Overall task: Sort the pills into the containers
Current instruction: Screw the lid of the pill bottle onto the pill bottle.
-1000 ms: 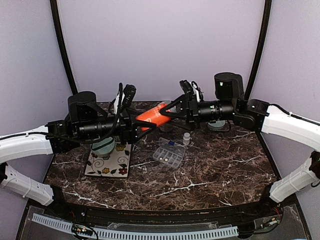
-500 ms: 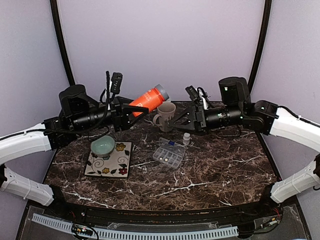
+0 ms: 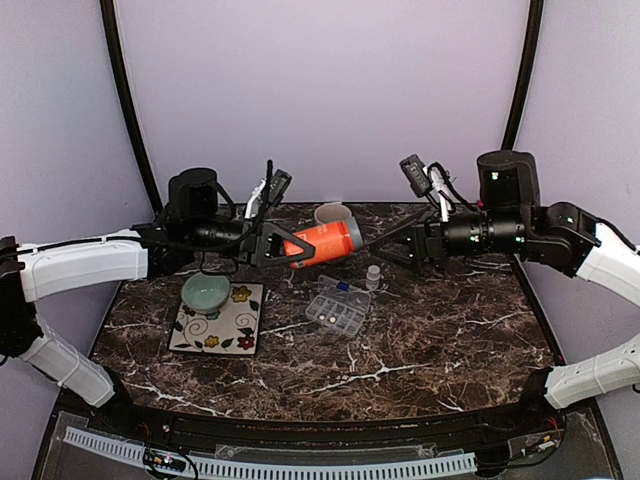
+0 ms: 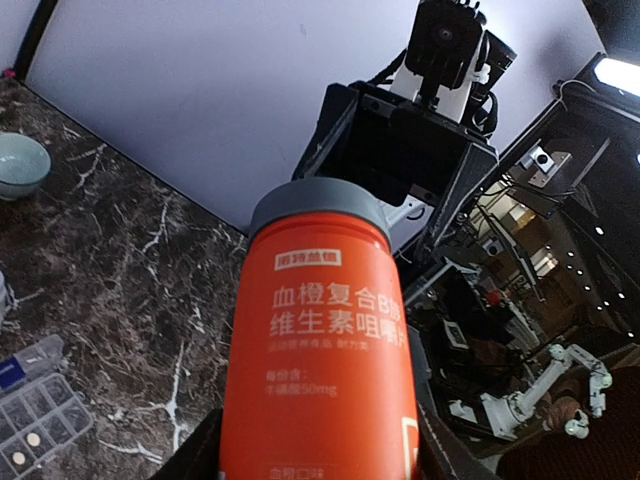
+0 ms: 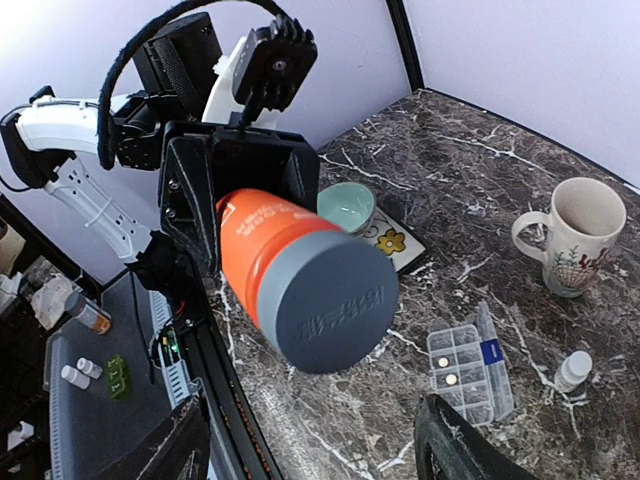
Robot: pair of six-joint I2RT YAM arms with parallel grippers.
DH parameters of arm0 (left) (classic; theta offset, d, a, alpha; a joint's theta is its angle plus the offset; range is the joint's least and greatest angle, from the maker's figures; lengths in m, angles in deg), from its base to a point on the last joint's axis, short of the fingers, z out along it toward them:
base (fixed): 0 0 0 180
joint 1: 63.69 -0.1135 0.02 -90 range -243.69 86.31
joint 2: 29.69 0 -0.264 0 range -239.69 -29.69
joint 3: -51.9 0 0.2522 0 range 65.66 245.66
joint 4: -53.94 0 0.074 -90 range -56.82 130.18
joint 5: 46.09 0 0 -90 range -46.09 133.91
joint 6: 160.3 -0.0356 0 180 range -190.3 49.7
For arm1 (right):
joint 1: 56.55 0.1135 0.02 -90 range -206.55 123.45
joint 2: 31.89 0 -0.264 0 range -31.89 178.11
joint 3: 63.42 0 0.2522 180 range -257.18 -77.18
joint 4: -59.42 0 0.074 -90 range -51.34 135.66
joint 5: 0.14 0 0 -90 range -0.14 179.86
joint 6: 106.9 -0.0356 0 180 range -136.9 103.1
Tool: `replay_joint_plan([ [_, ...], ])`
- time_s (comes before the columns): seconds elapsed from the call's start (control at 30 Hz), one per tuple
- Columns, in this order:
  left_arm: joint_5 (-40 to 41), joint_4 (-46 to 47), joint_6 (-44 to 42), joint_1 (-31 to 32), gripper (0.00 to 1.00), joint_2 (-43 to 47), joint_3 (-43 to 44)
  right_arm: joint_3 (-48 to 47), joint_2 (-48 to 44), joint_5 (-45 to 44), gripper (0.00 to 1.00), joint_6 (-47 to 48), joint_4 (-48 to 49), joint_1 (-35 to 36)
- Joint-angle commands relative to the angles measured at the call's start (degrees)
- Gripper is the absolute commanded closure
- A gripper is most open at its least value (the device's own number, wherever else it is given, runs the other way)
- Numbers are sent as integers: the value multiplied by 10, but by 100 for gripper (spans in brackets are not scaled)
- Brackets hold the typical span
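My left gripper [image 3: 283,245] is shut on the base of an orange bottle [image 3: 318,243] with a grey cap [image 5: 325,300] and holds it level above the table, cap toward the right arm. My right gripper [image 3: 392,244] is open and empty, facing the cap a short way off. The clear organiser box [image 3: 337,308] lies open on the table below; it also shows in the right wrist view [image 5: 470,372] and the left wrist view [image 4: 35,415]. Two pale pills [image 5: 447,370] lie in its compartments. In the left wrist view the bottle [image 4: 320,350] fills the jaws.
A cream patterned mug [image 3: 333,215] stands at the back. A small white bottle [image 3: 372,277] stands beside the organiser. A pale green bowl [image 3: 205,292] sits on a floral tile [image 3: 222,330] at the left. The table is dark marble.
My left arm swung the orange bottle from tilted up to level, cap pointing right. My right arm drew back to the right, jaws open toward the cap.
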Motion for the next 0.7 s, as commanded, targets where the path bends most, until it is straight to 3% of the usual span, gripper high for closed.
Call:
replay_joint_plan([
  [0.0, -113, 80, 78, -5, 100, -10, 19, 6, -4, -27, 30, 64, -12, 7],
  [0.33, -182, 208, 197, -6, 100, -52, 5, 7, -5, 20, 31, 74, -16, 14],
  [0.67, -201, 243, 232, -6, 100, -66, 5, -14, 14, 68, 31, 77, -14, 34],
])
